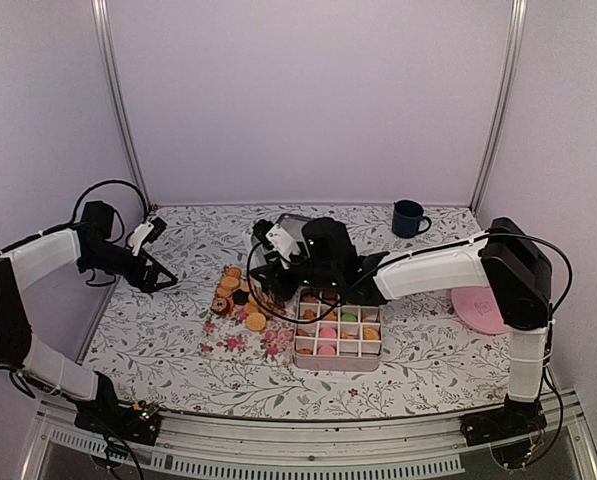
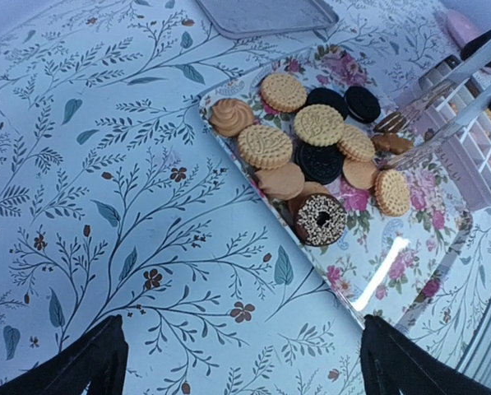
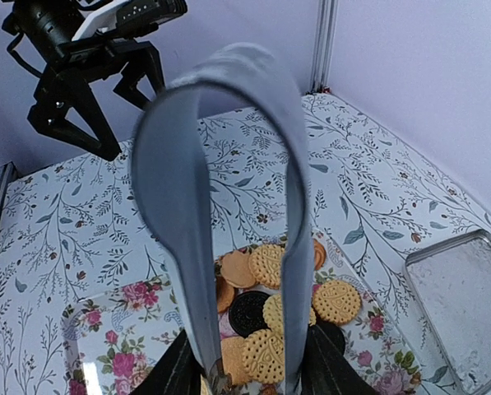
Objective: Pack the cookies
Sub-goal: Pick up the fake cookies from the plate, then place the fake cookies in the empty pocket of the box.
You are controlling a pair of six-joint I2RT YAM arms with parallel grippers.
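The arms stand at the near corners of a flower-patterned surface. Near centre, a divided box holds orange, pink and one green cookies in some of its cells. Bare cloth lies between the box and the near edge. More bare cloth runs from the box's right side to a pink plate at the right edge, which is partly hidden behind the right arm.

Just left of the box lies a flowered tray, set at a slant. Most of the cookies are heaped on its far half, golden and dark ones overlapping, and its near half is bare.

The right gripper reaches leftward past the box's far side to this heap. Its jaws are partway closed on grey tongs, whose tips point down among the cookies. Whether the tips pinch a cookie cannot be told.

The left gripper hangs near the left edge, well apart from the flowered tray, with patterned cloth between them. Its jaws are spread wide and hold nothing.

Farther back, a grey tray lies beyond the heap. A dark blue mug stands near the far wall on the right.
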